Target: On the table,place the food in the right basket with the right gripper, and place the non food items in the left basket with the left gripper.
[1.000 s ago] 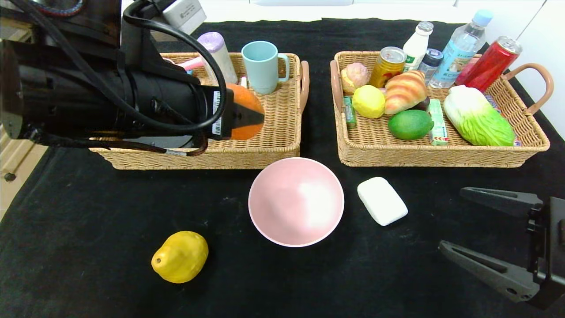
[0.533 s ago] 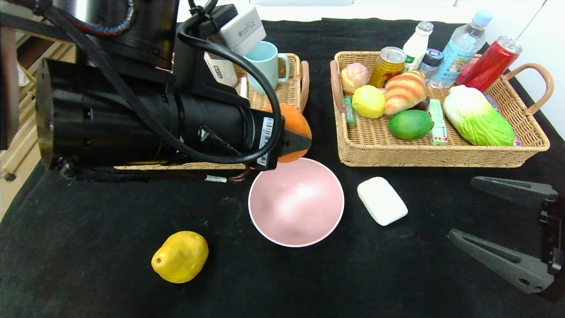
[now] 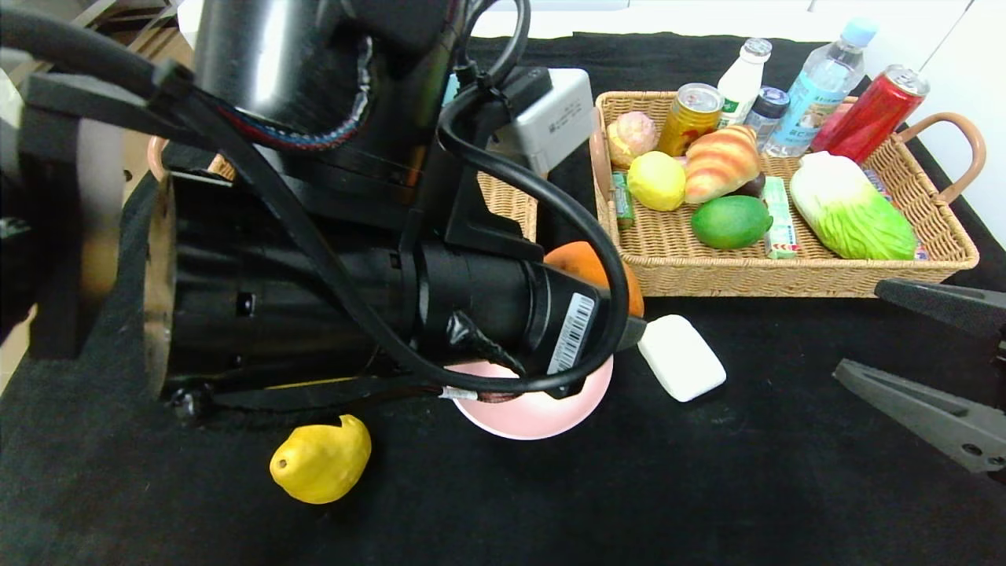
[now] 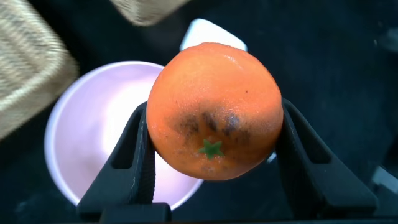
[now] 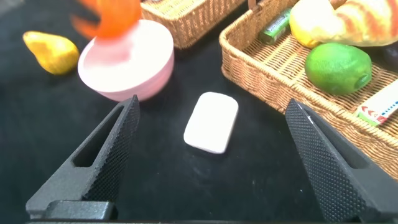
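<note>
Your backdrop: pale wall, wooden floor

A white wall (image 3: pixel 888 16) is running behind the table's far edge, and pale wooden flooring (image 3: pixel 12 358) is showing past its left edge.

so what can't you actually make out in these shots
- Left basket: head view, almost all hidden behind the left arm; contents unseen.
- Pink bowl: head view, far half covered by the left gripper holding the orange.
- Right gripper: head view, wrist cut off by the frame edge.

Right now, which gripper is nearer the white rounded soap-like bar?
Left. The left gripper, clamping the orange, hangs just beside the white bar. The open right gripper sits farther off, toward the table's right edge.
</note>
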### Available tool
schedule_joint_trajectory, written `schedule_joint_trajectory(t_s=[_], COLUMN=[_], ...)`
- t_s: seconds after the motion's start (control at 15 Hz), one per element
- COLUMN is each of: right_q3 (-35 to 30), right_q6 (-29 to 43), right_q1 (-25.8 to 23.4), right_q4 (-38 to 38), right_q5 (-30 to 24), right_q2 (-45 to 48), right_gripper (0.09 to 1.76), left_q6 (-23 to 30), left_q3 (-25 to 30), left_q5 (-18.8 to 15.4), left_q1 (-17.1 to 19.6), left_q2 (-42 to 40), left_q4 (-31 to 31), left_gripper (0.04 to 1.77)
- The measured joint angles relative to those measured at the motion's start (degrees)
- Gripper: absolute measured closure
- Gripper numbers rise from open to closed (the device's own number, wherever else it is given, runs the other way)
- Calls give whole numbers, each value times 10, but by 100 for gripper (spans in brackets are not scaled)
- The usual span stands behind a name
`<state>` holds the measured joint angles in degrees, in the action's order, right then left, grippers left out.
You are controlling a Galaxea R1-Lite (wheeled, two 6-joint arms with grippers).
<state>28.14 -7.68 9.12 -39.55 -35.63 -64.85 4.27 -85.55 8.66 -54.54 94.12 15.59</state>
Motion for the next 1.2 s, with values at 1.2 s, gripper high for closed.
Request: schedule_joint_trajectory(t_s=[1.2], right_q3=[42], right_q6=[27], right_q1=[-124], right_q4=[-1], right_q5=[-85], right_q2=[4], right_gripper=[14], left_q6=[2], left_q3=[33], left_q5=[17], left_q1=[-88], left_q2=[104], left_q4=[-5], left_gripper=[68])
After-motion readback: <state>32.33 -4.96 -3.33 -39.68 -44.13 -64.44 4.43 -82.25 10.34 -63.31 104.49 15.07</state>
